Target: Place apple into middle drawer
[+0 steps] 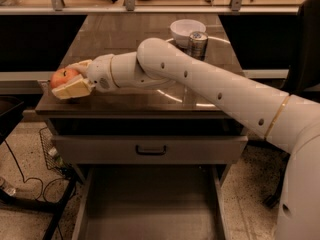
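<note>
The red-orange apple (63, 77) is at the front left corner of the brown tabletop (125, 39). My gripper (70, 79) is shut on the apple, one pale finger (72, 89) in front of it and one behind. The white arm reaches in from the right across the table. The middle drawer (150, 209) is pulled out below, showing a plain grey floor with low side walls, below the shut top drawer's front.
A silver can (197, 45) and a white bowl (187, 30) stand at the back right of the tabletop. A shut grey drawer front with a dark loop handle (150, 150) sits above the open drawer. Cables and a wire basket (50, 151) lie on the floor at left.
</note>
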